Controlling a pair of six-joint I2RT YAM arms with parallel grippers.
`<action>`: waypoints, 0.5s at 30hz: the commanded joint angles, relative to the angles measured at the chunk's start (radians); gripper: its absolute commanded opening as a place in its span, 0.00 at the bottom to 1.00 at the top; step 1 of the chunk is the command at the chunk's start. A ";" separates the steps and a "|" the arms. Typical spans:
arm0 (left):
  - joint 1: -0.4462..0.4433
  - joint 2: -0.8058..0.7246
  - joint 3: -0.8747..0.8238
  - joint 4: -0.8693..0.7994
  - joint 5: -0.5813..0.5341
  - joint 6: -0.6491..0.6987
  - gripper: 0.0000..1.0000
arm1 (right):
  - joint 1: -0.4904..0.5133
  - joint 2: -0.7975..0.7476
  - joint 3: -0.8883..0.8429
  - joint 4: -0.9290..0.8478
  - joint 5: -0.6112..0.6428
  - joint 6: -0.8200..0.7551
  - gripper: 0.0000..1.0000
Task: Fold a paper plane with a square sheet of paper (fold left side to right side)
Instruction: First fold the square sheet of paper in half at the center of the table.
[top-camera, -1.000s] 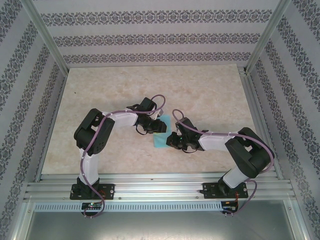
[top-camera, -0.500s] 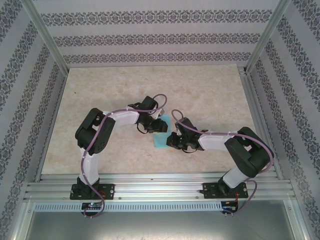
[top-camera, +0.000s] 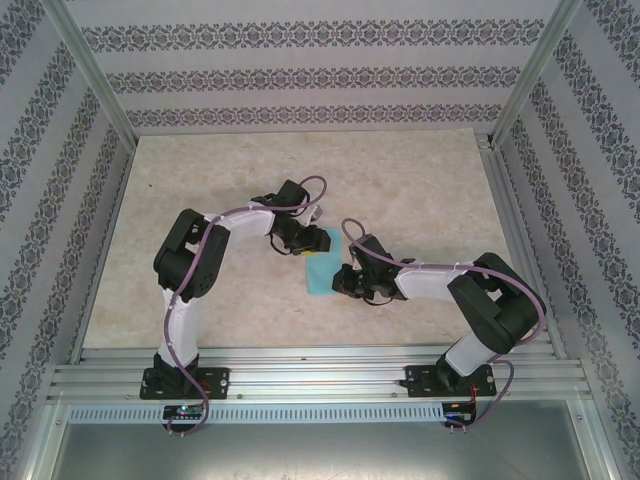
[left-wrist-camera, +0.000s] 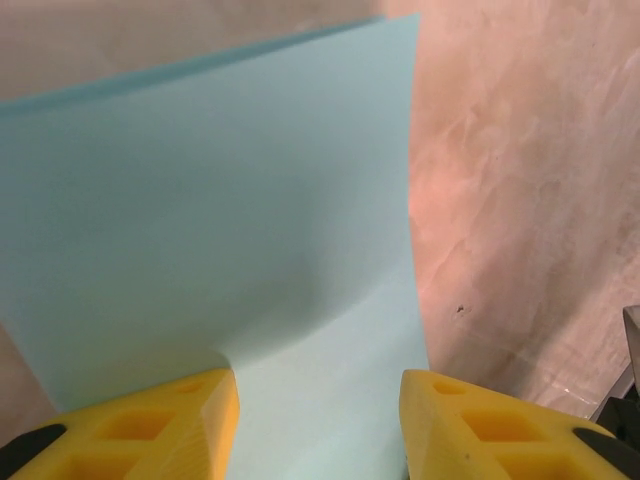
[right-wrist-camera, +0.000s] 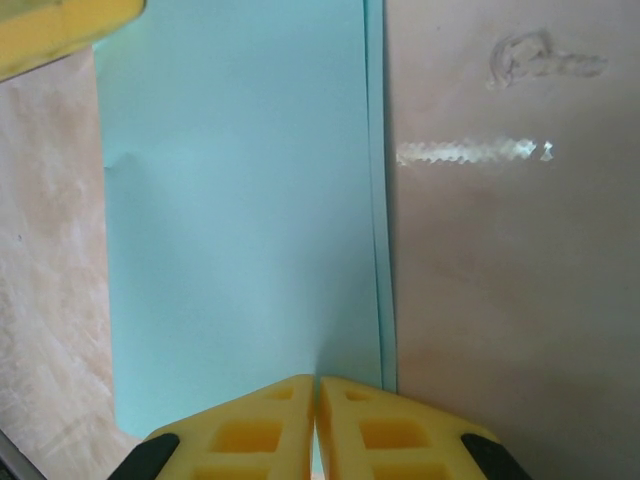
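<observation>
On the marbled table (top-camera: 420, 190), the square sheet of paper (top-camera: 321, 268) lies folded. The left gripper (left-wrist-camera: 320, 425), fingers apart, has drawn back toward the sheet's far-left corner. The right gripper (right-wrist-camera: 317, 400) pinches its right edge.

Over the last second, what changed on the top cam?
The left gripper drew back a little, away from the bases and slightly left, uncovering more of the sheet of paper. Its fingers stand open. The right gripper stayed, shut against the sheet. The paper barely shifted.
</observation>
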 joint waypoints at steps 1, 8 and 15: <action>0.047 0.040 0.038 0.016 -0.057 0.041 0.49 | 0.028 0.072 -0.036 -0.136 0.077 -0.024 0.12; 0.092 0.072 0.086 0.013 -0.048 0.066 0.49 | 0.028 0.075 -0.036 -0.137 0.080 -0.025 0.12; 0.127 0.108 0.154 -0.002 -0.030 0.078 0.49 | 0.028 0.078 -0.036 -0.136 0.078 -0.023 0.12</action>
